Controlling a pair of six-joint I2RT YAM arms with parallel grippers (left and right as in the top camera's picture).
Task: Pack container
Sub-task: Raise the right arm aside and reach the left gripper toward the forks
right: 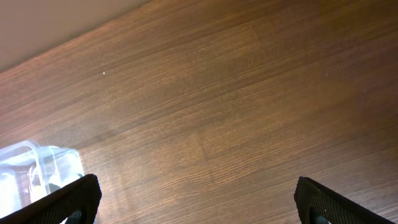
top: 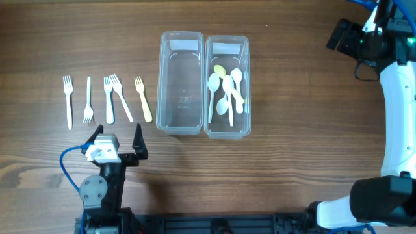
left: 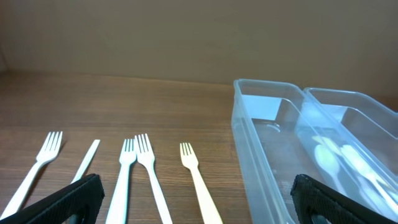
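Note:
Two clear plastic containers stand side by side mid-table. The left container [top: 181, 83] is empty; it also shows in the left wrist view [left: 261, 143]. The right container [top: 227, 86] holds several white spoons [top: 224, 91] and one yellowish one. Several white forks [top: 109, 97] and one yellowish fork [top: 143, 99] lie in a row to the left; they show in the left wrist view [left: 140, 168]. My left gripper [top: 119, 138] is open and empty, just in front of the forks. My right gripper [top: 338, 34] is open and empty at the far right, over bare table.
The right arm's white links [top: 396, 110] run along the right edge of the table. A blue cable [top: 68, 172] loops beside the left gripper, over the table. A corner of the right container shows in the right wrist view [right: 37, 165].

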